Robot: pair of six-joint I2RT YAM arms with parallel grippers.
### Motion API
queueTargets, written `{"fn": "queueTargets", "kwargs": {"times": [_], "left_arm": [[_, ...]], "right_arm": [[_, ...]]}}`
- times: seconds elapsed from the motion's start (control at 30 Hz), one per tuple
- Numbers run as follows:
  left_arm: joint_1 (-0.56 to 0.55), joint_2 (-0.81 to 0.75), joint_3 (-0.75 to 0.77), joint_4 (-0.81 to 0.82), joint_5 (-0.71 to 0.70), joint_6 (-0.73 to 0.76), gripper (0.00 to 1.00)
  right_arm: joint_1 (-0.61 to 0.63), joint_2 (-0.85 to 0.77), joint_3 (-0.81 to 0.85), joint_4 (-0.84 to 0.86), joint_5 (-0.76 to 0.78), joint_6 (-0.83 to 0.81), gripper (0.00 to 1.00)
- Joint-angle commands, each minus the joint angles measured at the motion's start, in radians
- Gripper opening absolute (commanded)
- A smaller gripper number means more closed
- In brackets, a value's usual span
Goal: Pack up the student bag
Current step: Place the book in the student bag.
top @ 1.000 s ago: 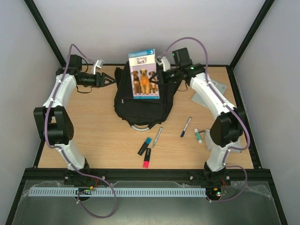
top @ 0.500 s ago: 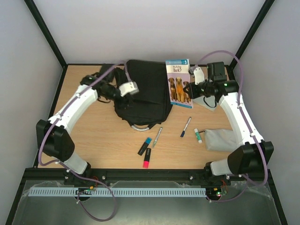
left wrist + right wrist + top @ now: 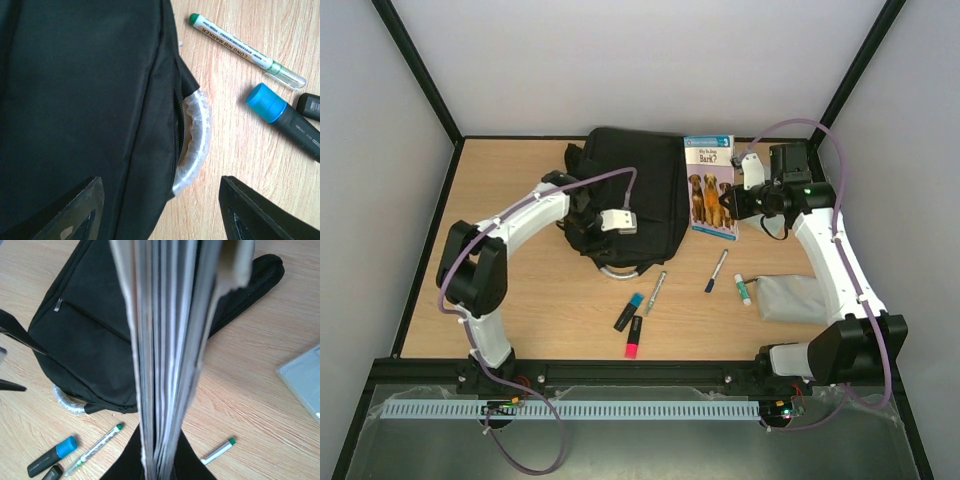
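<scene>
My right gripper (image 3: 732, 201) pinches the book (image 3: 711, 185) by its right edge, so I'd have my spread left gripper (image 3: 160, 190) open the bag (image 3: 630, 180) first.

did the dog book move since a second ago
Yes: the book has shifted right, from over the student bag to directly beyond the blue pen, held in the right gripper.

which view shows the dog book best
The top external view: the book faces that camera, cover and dogs plain, held by the right hand. The right wrist view shows only its blurred page edges. The left wrist view misses it.
</scene>
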Motion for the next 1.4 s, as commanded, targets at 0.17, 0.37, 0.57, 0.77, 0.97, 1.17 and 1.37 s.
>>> {"fn": "queueTargets", "kwargs": {"times": [0.17, 0.37, 0.57, 0.77, 0.97, 1.17, 1.37], "left_arm": [[-0.103, 0.064, -0.019, 0.116, -0.07, -0.026, 0.64], [-0.115, 0.105, -0.034, 0.213, -0.136, -0.071, 0.6], [-0.118, 0.125, -0.052, 0.215, -0.1, -0.032, 0.61], [-0.132, 0.13, -0.091, 0.318, -0.165, -0.052, 0.59], [-0.135, 0.125, -0.107, 0.389, -0.21, -0.055, 0.41], [-0.135, 0.121, -0.091, 0.397, -0.211, -0.094, 0.11], [-0.097, 0.079, -0.06, 0.389, -0.179, -0.234, 0.02]], "right_arm": [[-0.002, 0.007, -0.028, 0.067, -0.096, 0.06, 0.01], [-0.003, 0.027, -0.018, 0.072, -0.099, 0.068, 0.01], [-0.004, 0.019, -0.024, 0.068, -0.099, 0.07, 0.01], [-0.003, 0.002, -0.038, 0.062, -0.09, 0.07, 0.01], [-0.004, -0.003, -0.046, 0.057, -0.084, 0.066, 0.01], [-0.004, -0.003, -0.052, 0.058, -0.06, 0.062, 0.01], [-0.004, 0.027, -0.052, 0.08, 0.112, 0.079, 0.01]]}}
